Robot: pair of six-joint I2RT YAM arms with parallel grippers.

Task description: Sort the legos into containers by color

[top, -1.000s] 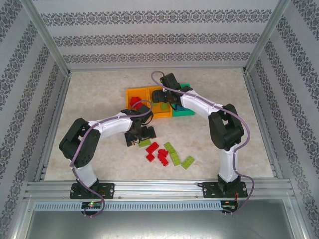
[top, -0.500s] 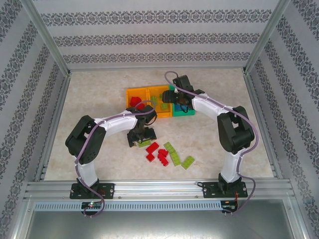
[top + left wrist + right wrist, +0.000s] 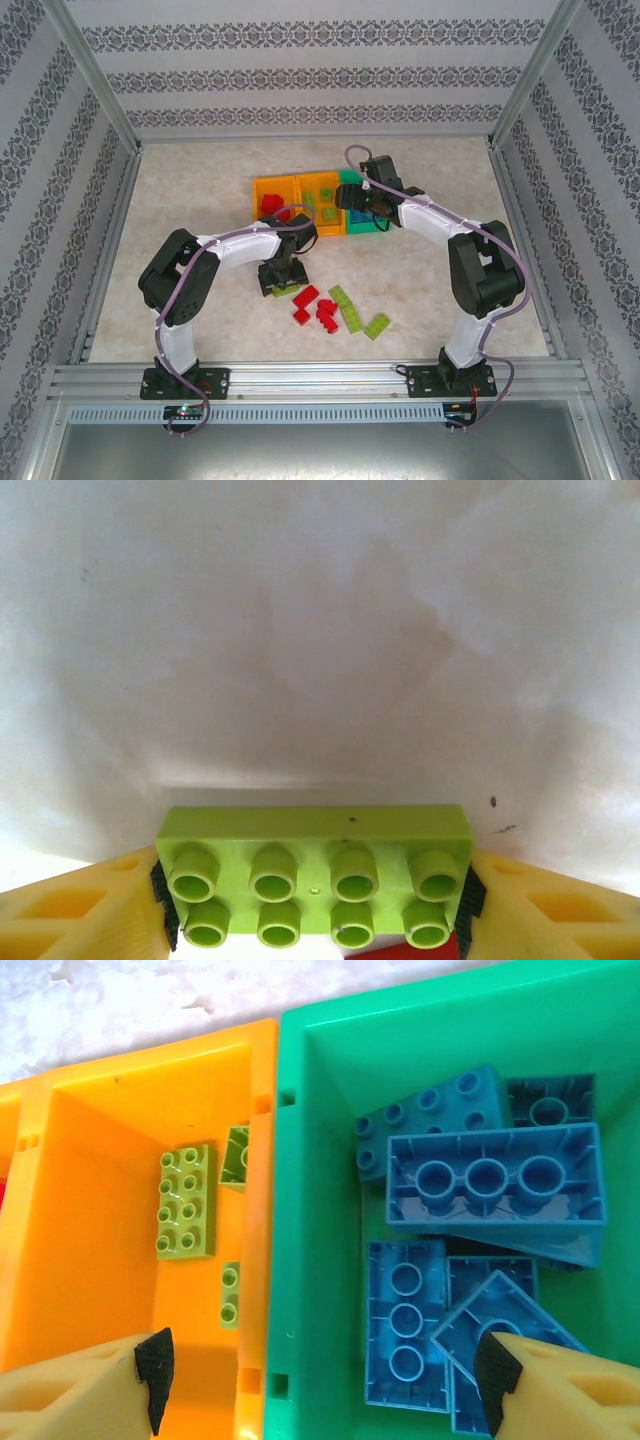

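The left jaws are closed on a lime green plastic brick with eight round studs. Their black pads press on its two short ends, and the yellow fingers sit on each side. The brick lies flat, studs up, low over the pale stone-look bench. I cannot tell if it touches the bench. A bit of red peeks out at its near edge. From the top camera, this brick is at the far left end of a small bunch of loose bricks, with red ones just beside it and more lime green ones to the right.

The right jaws are wide open and hold nothing. One yellow finger hangs over the middle orange plastic box, and the other finger hangs over the green plastic box. In the green box lie blue bricks in a heap, some upside down and some tilted. In the middle orange box lie a few lime green bricks, one flat with its studs up.

The three boxes stand side by side, touching, near the middle of the bench. The left orange box has red bricks in it.
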